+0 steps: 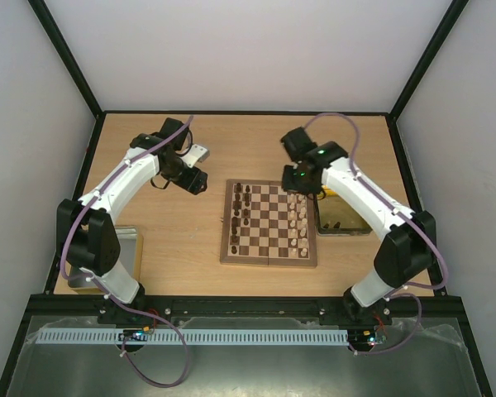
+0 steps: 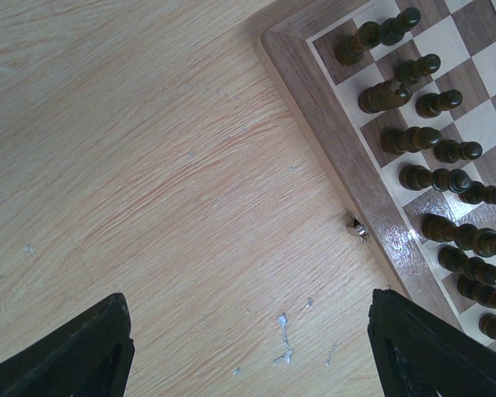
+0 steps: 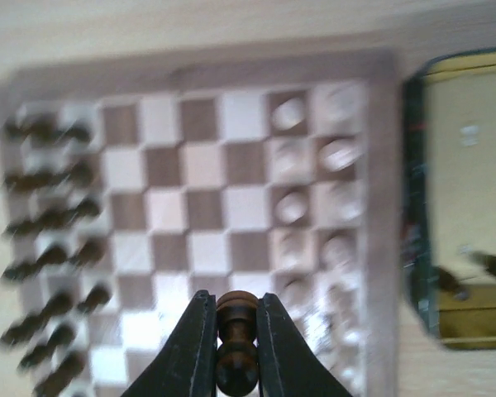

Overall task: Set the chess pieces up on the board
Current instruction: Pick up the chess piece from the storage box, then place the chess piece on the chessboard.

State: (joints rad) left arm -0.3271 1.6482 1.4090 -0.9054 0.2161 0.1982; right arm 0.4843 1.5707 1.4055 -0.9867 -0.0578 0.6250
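I am working over a wooden table (image 1: 190, 240), with the board (image 1: 269, 222) lying at its middle and a shiny yellow tray (image 1: 343, 217) just beside the board's right edge.

My left gripper (image 2: 252, 356) is hanging over bare table off the board's far left corner, its jaws spread wide with nothing between them. My right gripper (image 3: 236, 308) is hovering above the far right part of the board, and its jaws are pinching a dark piece (image 3: 236, 343) upright.

The dark pieces (image 1: 240, 217) are standing in two columns along the board's left side, and the pale pieces (image 1: 298, 217) are filling two columns along its right side. A small metal clasp (image 2: 357, 229) is sitting on the board's left border.

I judge that I am partway through carrying this dark piece to its own side, with the setup nearly finished. The next move is asking me to travel left across the empty middle squares, keep high enough to clear the standing men, and lower the piece onto a free square in the dark ranks. The wrist view is too blurred to show which square that is. A couple of dark shapes are showing in the tray, but I cannot tell what they are.

I am finding no brand, label or readable writing anywhere.
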